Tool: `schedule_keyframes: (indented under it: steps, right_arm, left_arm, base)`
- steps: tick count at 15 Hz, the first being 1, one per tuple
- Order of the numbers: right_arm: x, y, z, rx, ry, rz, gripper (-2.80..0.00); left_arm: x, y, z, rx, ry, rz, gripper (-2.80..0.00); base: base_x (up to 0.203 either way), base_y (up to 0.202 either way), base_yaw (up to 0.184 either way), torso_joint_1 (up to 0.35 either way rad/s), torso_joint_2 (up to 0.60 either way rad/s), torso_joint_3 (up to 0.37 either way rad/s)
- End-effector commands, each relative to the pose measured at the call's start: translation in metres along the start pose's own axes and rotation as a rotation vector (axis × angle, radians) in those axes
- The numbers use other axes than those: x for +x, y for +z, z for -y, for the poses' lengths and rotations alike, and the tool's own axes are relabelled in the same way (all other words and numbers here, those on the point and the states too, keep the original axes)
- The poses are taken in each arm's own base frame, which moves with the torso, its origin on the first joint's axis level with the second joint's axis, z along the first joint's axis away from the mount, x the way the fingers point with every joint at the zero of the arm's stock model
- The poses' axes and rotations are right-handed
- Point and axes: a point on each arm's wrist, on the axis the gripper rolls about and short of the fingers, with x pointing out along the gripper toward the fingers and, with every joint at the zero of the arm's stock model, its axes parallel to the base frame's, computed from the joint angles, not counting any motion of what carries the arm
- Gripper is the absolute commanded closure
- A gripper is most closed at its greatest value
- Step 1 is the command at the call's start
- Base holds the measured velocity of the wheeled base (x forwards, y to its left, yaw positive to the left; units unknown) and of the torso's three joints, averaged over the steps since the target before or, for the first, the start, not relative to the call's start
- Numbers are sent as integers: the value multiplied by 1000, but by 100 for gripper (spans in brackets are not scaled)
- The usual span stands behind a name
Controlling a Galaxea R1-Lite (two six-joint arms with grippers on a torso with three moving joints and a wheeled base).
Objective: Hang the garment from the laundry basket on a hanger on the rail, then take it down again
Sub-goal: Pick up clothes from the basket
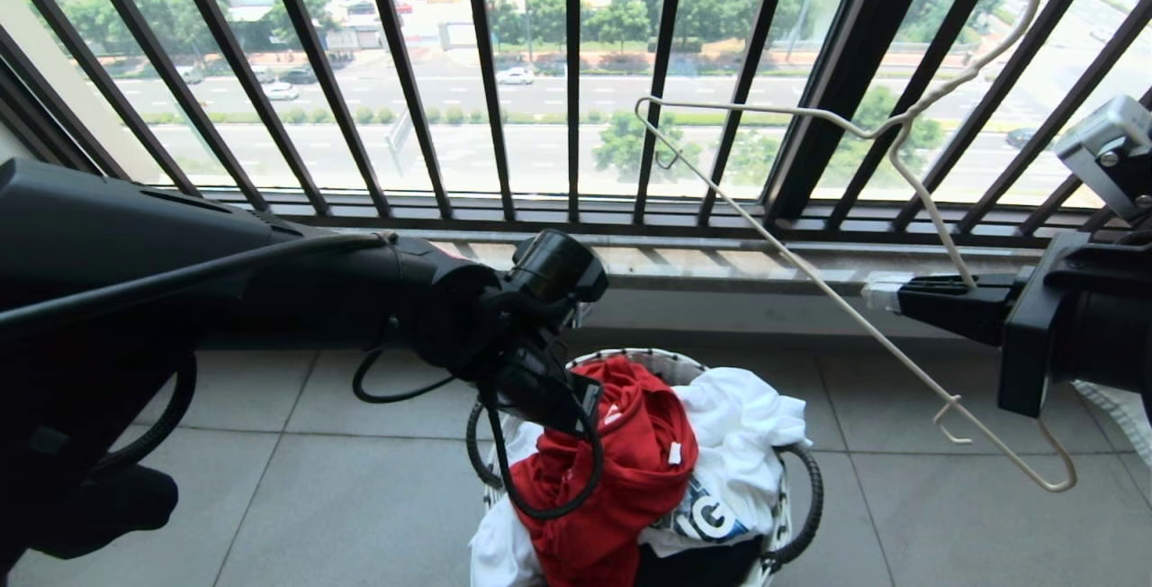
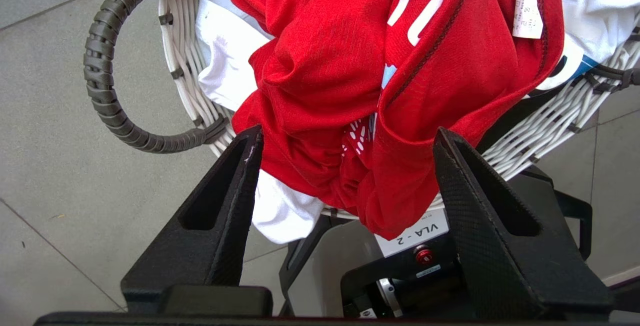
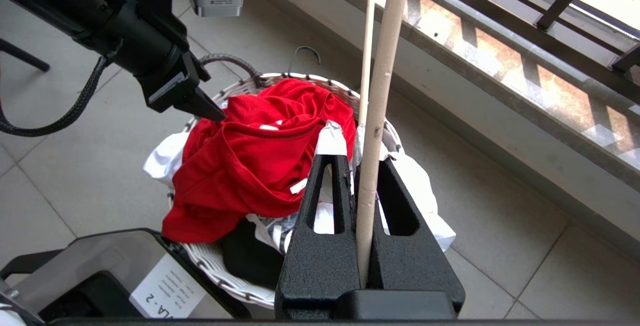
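**Red T-shirt not yet lifted from the basket**

The red T-shirt is heaped in the laundry basket on the floor, over a white shirt. The left tool is poised over it, fingers spread wide – nothing gripped. The wire hanger is clamped in the closed right tool. Dressing, hanging on the rail and taking down all remain – the rail is not seen.
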Motion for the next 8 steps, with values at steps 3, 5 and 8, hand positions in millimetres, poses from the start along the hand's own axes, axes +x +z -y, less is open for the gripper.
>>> schedule_keyframes:
  steps: [3, 5, 8]
  right_arm:
    - [1, 0, 0, -4, 1, 3, 0]
    - [1, 0, 0, -3, 0, 2, 0]
    - [0, 0, 0, -7, -1, 5, 0]
  left_arm:
    - [36, -4, 4, -9, 41, -60, -280]
    - [38, -4, 3, -8, 60, -58, -280]
    - [43, -6, 5, -4, 66, -71, -280]
  base:
    - [0, 0, 0, 0, 0, 0]
    - [0, 0, 0, 0, 0, 0]
    - [0, 0, 0, 0, 0, 0]
